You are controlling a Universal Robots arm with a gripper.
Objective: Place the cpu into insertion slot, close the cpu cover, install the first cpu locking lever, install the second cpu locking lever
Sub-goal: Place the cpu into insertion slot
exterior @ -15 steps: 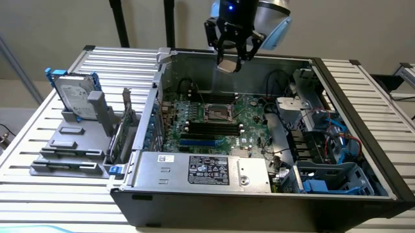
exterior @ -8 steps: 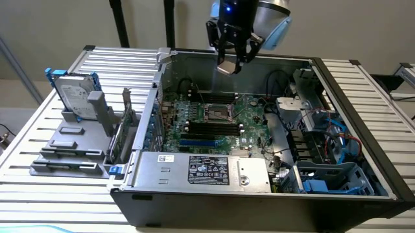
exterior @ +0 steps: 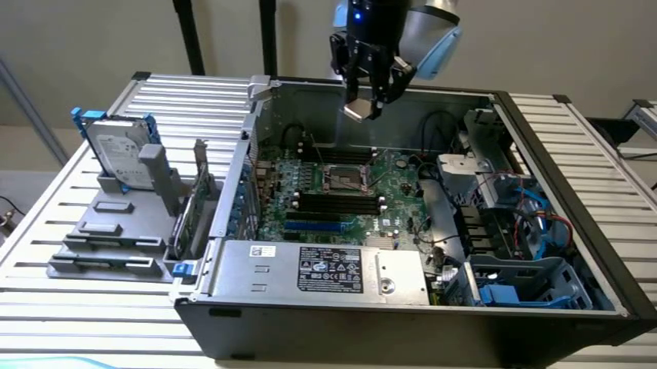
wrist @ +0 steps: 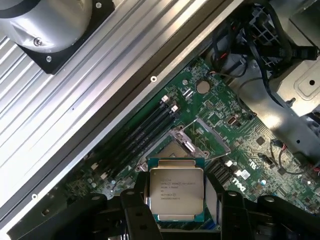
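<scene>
A slatted metal table [exterior: 575,146] takes up most of the exterior view, and an open computer case [exterior: 411,323] lies on it in the middle of the frame. To the exterior view's left of the case, a grey rack [exterior: 113,231] holds a hard drive [exterior: 115,150]. Inside the case the green board [exterior: 395,192] lies flat, with a boxed power supply [exterior: 318,269] nearer the lower edge of the frame. The gripper [exterior: 367,104] hangs at the top centre of the frame, above the far wall of the case and well clear of the board. The socket [exterior: 346,178] sits in the middle of the board, so in that view it lies down-frame from the gripper and slightly toward the exterior view's left. In the wrist view the socket [wrist: 172,150] is uncovered, and the cover [wrist: 182,140] appears swung up beside it. The cpu [exterior: 356,112] is at the gripper's tip, well apart from the socket. The wrist view shows the cpu [wrist: 176,192] with its printed silvery top facing the camera and a black finger [wrist: 134,212] against each side edge. The jaws are spread just the chip's width and clamped on it. Its edges look turned at an angle to the socket's edges, so the two do not seem squared up.
</scene>
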